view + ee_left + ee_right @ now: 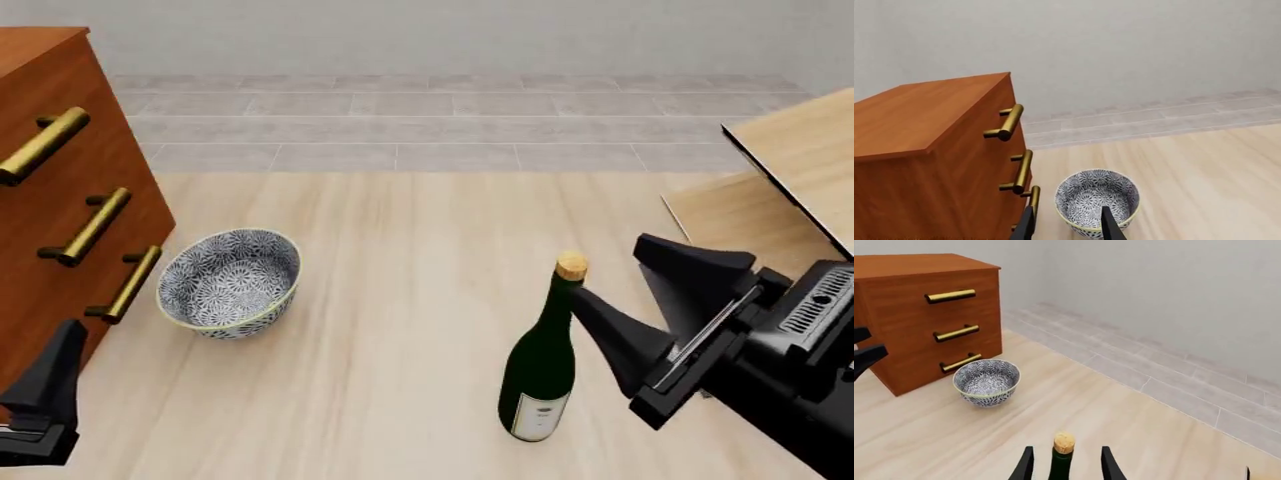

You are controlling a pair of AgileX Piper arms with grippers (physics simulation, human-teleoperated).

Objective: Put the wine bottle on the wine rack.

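**Green glass bottle upright, neck just ahead of the right claw's fingers**

Dark green glass forms the wine bottle, which stands upright on the pale wood surface, long axis vertical, tan cork uppermost. All positions below are given relative to the bottle.

- Right claw: directly to the right of the bottle at neck height. In the right wrist view the neck and cork sit just ahead of the two fingers, with a gap visible on each side. The claw is spread and grasps nothing yet.
- Left claw: far to the left, low beside the drawer cabinet. Its fingers are parted and hold nothing. The right arm is clearly the nearer one.
- Wine rack: behind and to the right, only partly in view; slanted light wood panels with dark edges.
- Patterned bowl: to the left and slightly behind, well apart.

Judgement: the coming move requires an advance left to bring the neck between the fingers, then closure on it, followed by a lift toward the rack.

Label: a white label sits low on the bottle body; its print is too small to read. No other writing is visible.
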